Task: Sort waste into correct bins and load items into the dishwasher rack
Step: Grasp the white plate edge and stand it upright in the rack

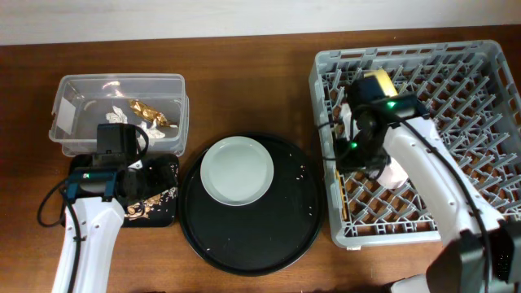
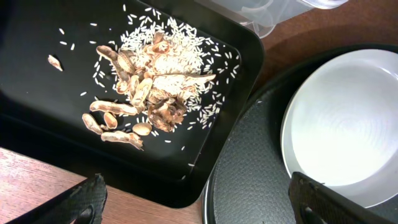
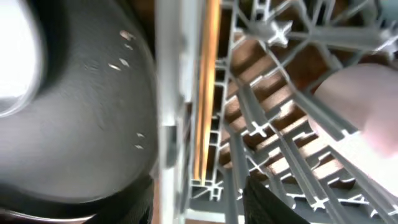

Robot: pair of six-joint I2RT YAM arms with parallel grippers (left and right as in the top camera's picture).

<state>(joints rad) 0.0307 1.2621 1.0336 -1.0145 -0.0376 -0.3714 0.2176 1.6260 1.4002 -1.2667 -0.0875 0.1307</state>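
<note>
The clear tub (image 1: 73,85) holds white tissue (image 1: 116,111) and the gold foil wrapper (image 1: 151,112). The flat black tray (image 1: 163,213) holds beige food scraps (image 2: 146,93) and rice grains. The pale plate (image 1: 237,170) lies on the round black tray (image 1: 244,236). My left gripper (image 2: 199,199) is open and empty over the flat tray (image 2: 37,118). My right gripper (image 3: 196,205) is open at the dishwasher rack's (image 1: 472,57) left wall, with the yellow bowl (image 1: 378,80) and a pink cup (image 3: 354,106) close by. The light-blue cup is hidden.
The round black tray (image 2: 261,174) carries scattered crumbs and lies between the flat tray and the rack (image 3: 273,143). The tub's corner (image 2: 273,12) shows beyond the flat tray. The table is brown wood.
</note>
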